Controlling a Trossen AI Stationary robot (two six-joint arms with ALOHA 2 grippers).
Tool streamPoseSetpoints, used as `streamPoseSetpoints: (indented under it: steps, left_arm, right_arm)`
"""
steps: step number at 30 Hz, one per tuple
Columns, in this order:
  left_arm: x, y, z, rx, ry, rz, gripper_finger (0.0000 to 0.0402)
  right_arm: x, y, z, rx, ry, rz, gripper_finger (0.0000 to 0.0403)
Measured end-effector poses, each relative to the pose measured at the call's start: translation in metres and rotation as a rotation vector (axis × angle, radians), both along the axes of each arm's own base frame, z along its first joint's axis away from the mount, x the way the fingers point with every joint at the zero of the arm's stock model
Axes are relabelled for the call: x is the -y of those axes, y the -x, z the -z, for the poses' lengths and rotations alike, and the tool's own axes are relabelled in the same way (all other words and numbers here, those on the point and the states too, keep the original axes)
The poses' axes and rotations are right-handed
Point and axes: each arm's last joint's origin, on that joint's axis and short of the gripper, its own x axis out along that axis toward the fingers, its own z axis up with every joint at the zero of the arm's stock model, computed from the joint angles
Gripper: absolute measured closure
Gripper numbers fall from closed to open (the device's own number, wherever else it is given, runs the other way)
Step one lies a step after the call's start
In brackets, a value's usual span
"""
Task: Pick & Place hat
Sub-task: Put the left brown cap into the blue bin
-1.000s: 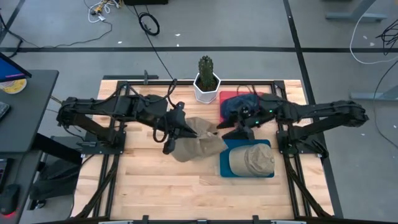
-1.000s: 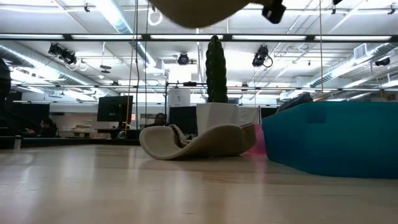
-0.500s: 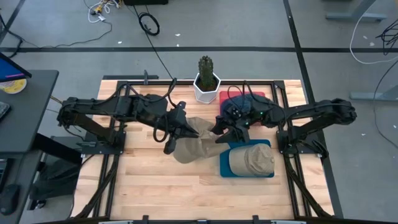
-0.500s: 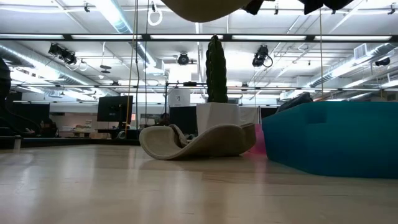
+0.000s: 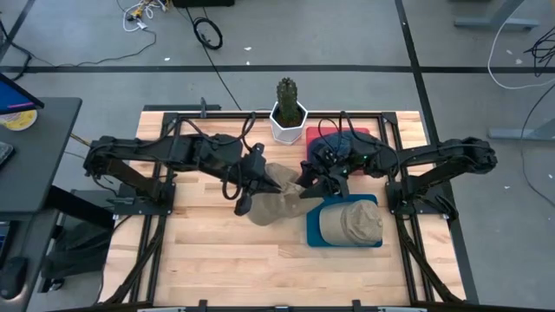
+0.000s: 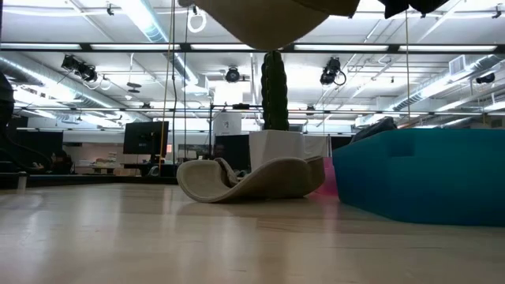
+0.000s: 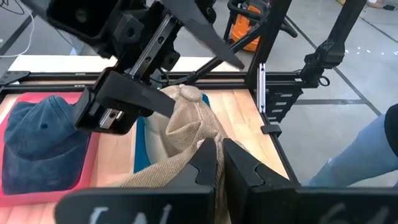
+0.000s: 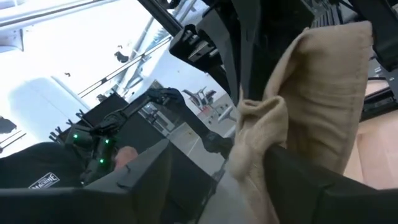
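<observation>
A tan hat (image 5: 279, 198) hangs high above the table's middle, with my left gripper (image 5: 258, 184) shut on it; its underside shows at the top of the low view (image 6: 264, 20). My right gripper (image 5: 305, 184) has come at it level from the table's right and is open. Its fingers stand either side of the hat's bunched crown (image 7: 186, 94), whose cloth fills the gap in the right wrist view (image 8: 273, 137). Another tan hat (image 6: 248, 180) lies on the table below. A third tan hat (image 5: 351, 224) rests in the teal tray (image 5: 314, 232). My left gripper pinches a fold of the hat's cloth (image 7: 198, 144) between its two shut fingers (image 7: 239, 165), coming from the table's left and slanting slightly down. The hat is lifted clear of the table and bunches slack beyond the fingers. My right gripper: I cannot tell whether its fingers touch the crown.
A cactus in a white pot (image 5: 288, 117) stands at the far middle. A blue hat (image 5: 334, 146) lies on a red tray (image 5: 314, 137) at the far right. The teal tray's wall (image 6: 418, 177) rises on the right in the low view. Bare wood lies near and to the left.
My right gripper has moved toward the table's left, up to the held hat, and has turned at the wrist. The hat hangs a little lower in the low view than before.
</observation>
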Motion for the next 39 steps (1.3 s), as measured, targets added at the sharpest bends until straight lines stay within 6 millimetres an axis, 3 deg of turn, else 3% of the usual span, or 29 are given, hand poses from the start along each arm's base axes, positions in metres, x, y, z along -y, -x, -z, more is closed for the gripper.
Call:
streamPoseSetpoints:
  steps: [14, 29, 39]
  left_arm:
    - [0.000, -0.002, 0.001, -0.001, 0.002, -0.002, 0.0392]
    - [-0.005, 0.005, 0.007, -0.090, -0.027, -0.167, 0.0300]
    - [-0.011, 0.030, 0.005, -0.191, 0.012, -0.334, 0.0285]
  right_arm:
    - [-0.001, 0.001, 0.000, 0.012, 0.026, -0.058, 0.0387]
    - [-0.002, 0.006, -0.004, -0.025, -0.031, -0.112, 0.0388]
    - [0.000, 0.037, -0.025, -0.056, -0.059, -0.051, 0.0388]
